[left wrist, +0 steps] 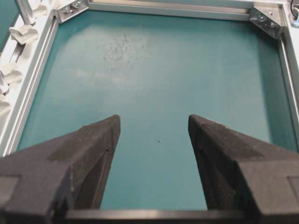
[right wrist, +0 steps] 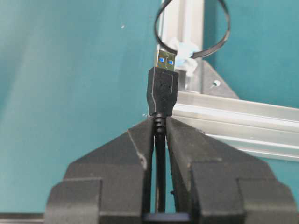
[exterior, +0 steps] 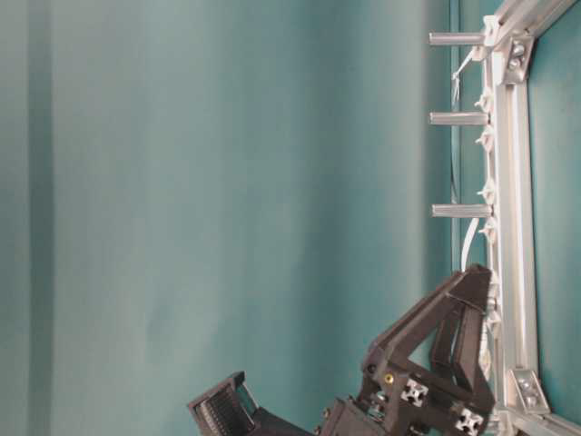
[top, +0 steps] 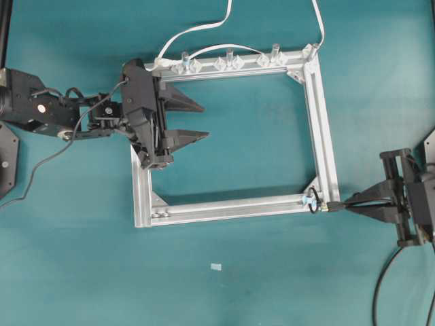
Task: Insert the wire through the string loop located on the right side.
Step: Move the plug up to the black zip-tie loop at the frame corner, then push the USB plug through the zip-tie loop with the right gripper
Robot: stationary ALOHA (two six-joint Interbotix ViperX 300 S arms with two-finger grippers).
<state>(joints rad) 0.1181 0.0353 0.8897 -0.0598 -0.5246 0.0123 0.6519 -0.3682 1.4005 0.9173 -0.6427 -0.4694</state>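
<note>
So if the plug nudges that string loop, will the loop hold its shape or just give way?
It will probably give way: the string loop is a thin dark ring, tied only at a small fitting on the frame. It looks light, so it may swing aside rather than let the plug through. The right end effector grips just behind the plug, so the tip should stay fairly steady.

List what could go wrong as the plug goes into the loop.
1. The plug sits just short of the loop, which is thin and floppy; the metal tip may push it aside instead of entering.
2. The right gripper pinches only the wire behind the plug, so the plug could tilt or slip on contact with the frame.
</note>
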